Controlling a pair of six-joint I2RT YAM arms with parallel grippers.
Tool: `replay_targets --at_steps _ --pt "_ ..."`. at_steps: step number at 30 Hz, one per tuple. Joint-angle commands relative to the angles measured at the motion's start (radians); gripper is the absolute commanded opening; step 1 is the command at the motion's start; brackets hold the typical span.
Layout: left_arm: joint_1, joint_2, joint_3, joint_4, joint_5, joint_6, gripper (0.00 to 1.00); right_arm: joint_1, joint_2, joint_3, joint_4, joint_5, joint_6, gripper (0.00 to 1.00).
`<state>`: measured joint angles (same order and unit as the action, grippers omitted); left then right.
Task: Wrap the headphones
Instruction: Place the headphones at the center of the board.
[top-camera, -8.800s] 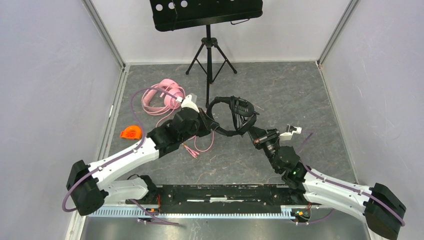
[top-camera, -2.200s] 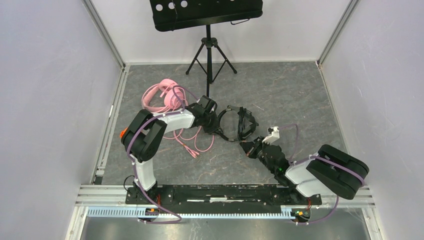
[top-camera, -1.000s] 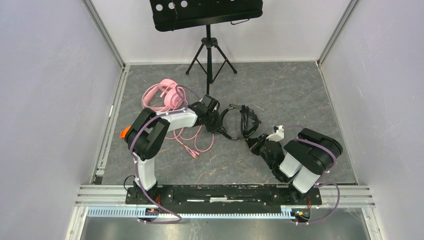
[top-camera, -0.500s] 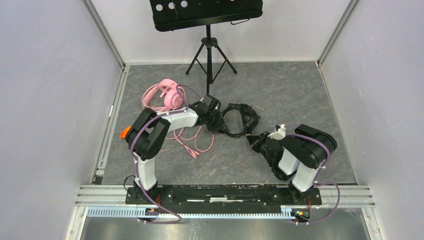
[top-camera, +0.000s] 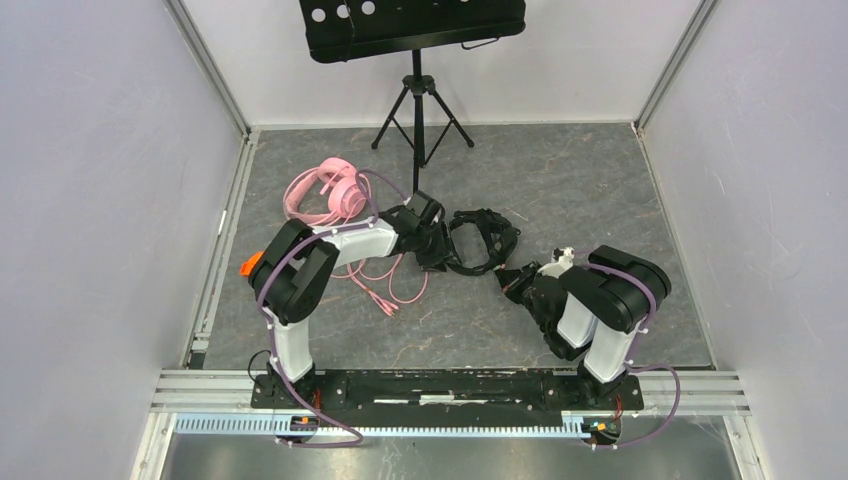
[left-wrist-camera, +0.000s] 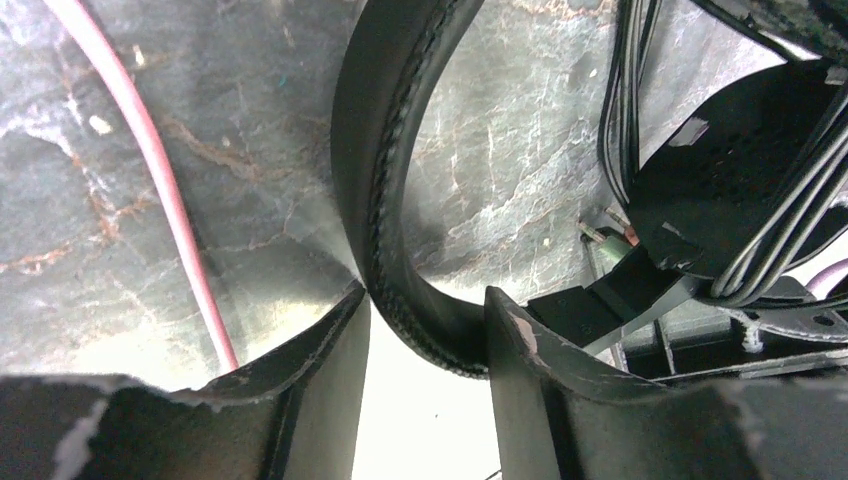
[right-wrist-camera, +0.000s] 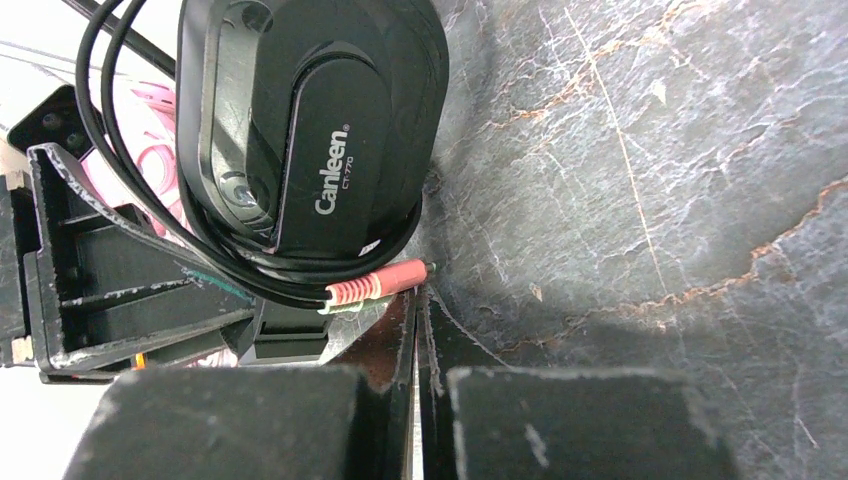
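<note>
headphones 2: pink pair (top-camera: 325, 195) round-cupped; black pair (top-camera: 482, 240) glossy plastic, stitched band (left-wrist-camera: 375, 150) | left gripper (left-wrist-camera: 425, 330) half-open astride band | right gripper (right-wrist-camera: 418, 300) closed, empty

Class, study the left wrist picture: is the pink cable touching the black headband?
Apart. The left wrist view shows a strip of bare grey table between the pink cable and the black headband wherever both are visible.

Grey marbled floor (top-camera: 560, 180), pale walls (top-camera: 100, 150), black tripod music stand (top-camera: 415, 30) at the back.
</note>
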<state>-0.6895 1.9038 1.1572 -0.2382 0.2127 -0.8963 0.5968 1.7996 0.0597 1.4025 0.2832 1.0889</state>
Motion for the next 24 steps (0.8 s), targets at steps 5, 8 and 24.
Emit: replay_targets --at_steps 5,8,24 --pt "-0.008 -0.064 -0.031 -0.099 -0.045 0.020 0.57 -0.009 0.014 0.001 -0.067 -0.007 -0.003 0.00" --pt "-0.008 -0.086 -0.038 -0.101 -0.053 0.019 0.58 -0.010 0.001 -0.005 -0.098 -0.014 -0.001 0.00" --pt "-0.008 -0.123 -0.048 -0.084 -0.045 0.035 0.60 -0.010 -0.342 -0.104 -0.457 0.065 -0.077 0.08"
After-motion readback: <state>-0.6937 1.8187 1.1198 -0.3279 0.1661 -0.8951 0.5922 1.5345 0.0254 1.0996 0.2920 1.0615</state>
